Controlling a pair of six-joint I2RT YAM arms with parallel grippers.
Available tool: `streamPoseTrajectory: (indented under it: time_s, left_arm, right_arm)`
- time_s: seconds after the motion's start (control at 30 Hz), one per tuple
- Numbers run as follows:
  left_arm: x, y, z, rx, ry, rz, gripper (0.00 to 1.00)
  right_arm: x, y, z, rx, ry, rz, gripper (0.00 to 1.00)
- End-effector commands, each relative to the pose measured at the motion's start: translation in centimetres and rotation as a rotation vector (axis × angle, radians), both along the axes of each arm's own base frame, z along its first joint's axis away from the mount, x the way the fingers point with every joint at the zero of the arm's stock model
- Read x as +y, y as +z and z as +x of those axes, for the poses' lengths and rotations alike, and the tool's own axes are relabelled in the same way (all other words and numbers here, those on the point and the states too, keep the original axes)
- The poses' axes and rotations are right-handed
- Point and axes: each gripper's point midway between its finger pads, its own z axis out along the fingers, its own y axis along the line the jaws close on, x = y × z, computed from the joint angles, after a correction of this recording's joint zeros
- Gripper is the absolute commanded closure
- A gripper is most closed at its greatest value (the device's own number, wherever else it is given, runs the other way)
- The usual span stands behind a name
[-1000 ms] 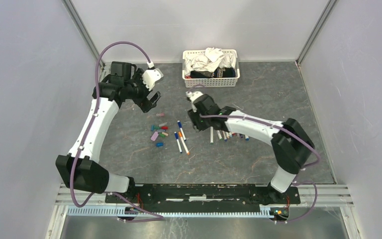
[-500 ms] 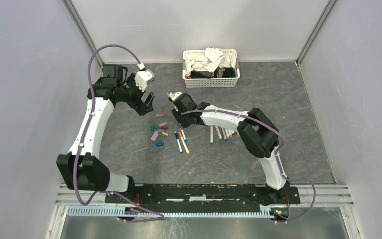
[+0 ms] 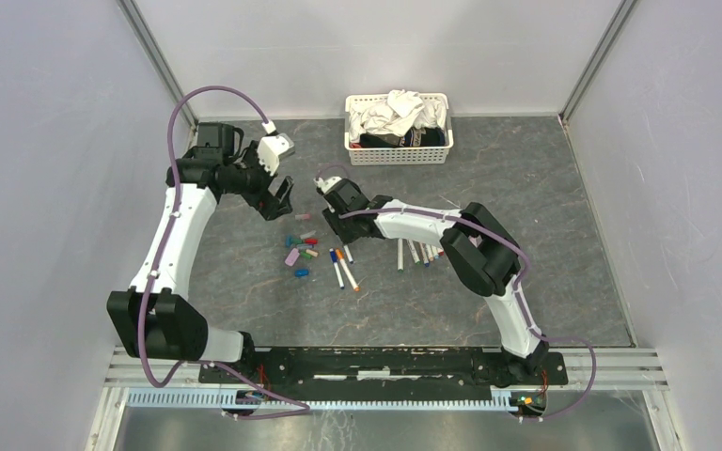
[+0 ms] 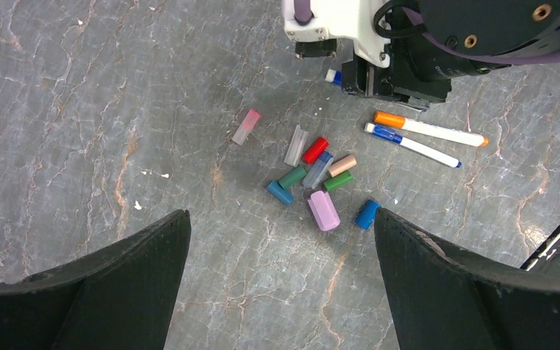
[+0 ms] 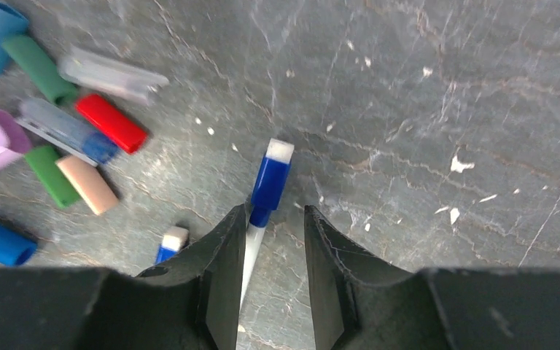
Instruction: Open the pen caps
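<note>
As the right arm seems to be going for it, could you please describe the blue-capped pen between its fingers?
The blue-capped pen is slim plastic: a glossy blue cap with a white end plug, fitted on a white barrel. It lies flat on the grey marbled table, cap pointing away from the right gripper, barrel running back between the two black fingers. The gap is wider than the pen; it lies close by one finger, contact unclear. The loose caps lie apart from it.

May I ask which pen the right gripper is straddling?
The blue-capped pen; it alone lies between the fingers of the right gripper, the other pens outside.
</note>
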Motion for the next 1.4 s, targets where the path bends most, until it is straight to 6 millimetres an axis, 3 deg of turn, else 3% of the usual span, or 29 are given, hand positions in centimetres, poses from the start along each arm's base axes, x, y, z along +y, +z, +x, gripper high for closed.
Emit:
streamPoseTrajectory:
  time_s: [0.0, 0.17, 0.23, 0.57, 0.77, 0.87, 0.97, 1.2, 1.37]
  left_arm:
    - [-0.4, 1.1, 0.0, -0.012, 0.017, -0.047, 0.0]
    - [0.3, 1.5, 0.8, 0.002, 0.071, -0.08, 0.0]
    - [0.5, 1.2, 0.8, 0.019, 0.076, -0.09, 0.0]
    - [-0.3, -0.8, -1.2, 0.093, -0.021, -0.099, 0.0]
    - [-0.9, -2.4, -2.9, 0.158, -0.134, -0.103, 0.0]
    - [-1.5, -2.9, -4.3, 0.154, -0.245, -0.119, 0.0]
    - [-2.6, -3.0, -6.0, 0.104, -0.394, -0.132, 0.0]
    - [-5.4, -3.3, -7.9, -0.063, -0.635, 0.011, 0.0]
    - [-6.9, -3.6, -8.8, -0.221, -0.78, 0.173, 0.0]
  right_arm:
    - [-2.0, -0.4, -0.4, -0.013, -0.036, -0.049, 0.6]
    - [-1.3, 3.0, 0.8, -0.091, -0.051, -0.021, 0.61]
    - [-1.1, 3.3, 0.8, -0.093, -0.039, -0.029, 0.61]
    - [-4.6, -1.5, -2.7, -0.015, -0.017, -0.084, 0.74]
    - [-5.6, -1.7, -3.8, 0.001, 0.007, -0.057, 0.91]
    - [-4.8, 0.1, -3.7, 0.018, 0.055, 0.023, 0.99]
    - [-3.6, 3.2, -3.5, 0.051, 0.128, 0.146, 1.0]
    - [-1.3, 11.0, -6.0, 0.254, 0.355, 0.513, 1.0]
    - [-0.2, 14.0, -8.6, 0.369, 0.475, 0.62, 1.0]
